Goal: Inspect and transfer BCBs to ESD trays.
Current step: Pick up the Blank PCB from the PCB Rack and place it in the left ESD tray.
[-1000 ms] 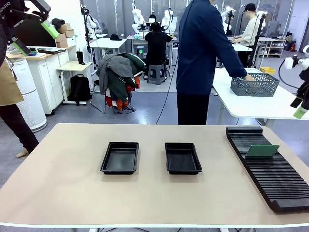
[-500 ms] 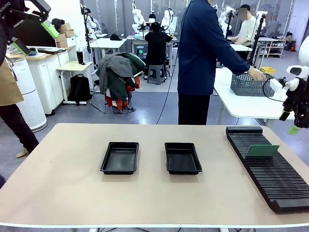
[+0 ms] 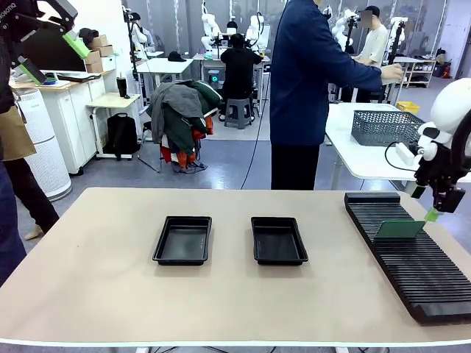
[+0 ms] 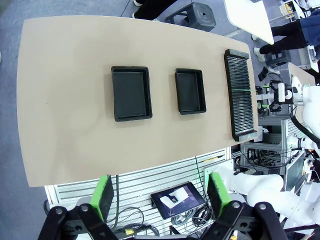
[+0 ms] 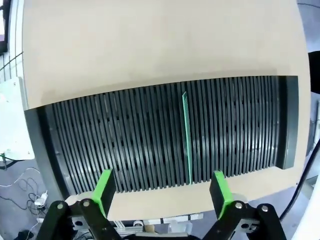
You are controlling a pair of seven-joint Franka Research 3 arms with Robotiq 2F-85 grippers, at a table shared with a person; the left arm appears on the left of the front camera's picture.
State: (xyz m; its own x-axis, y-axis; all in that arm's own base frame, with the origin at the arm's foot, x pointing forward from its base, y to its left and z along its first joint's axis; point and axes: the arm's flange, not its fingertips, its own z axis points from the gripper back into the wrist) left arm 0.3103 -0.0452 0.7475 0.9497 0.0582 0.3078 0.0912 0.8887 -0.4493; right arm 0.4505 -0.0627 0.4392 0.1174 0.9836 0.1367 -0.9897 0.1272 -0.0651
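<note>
Right fingers (image 5: 106, 186) have dropped, apart, near the rack's (image 3: 427, 279) one BCB (image 3: 399, 229); left fingers (image 4: 104, 195) also apart; two ESD trays (image 3: 182, 240) (image 3: 279, 240).

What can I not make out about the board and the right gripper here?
Fine detail on the face of the BCB: edge-on in the right wrist view, a thin green line; too small in the front view.
Its lower edge: hidden in the slots of the rack, front view.
Rack's near right corner: cut off by the front view's right edge.
Whether the right gripper touches the BCB: front view, too small.
</note>
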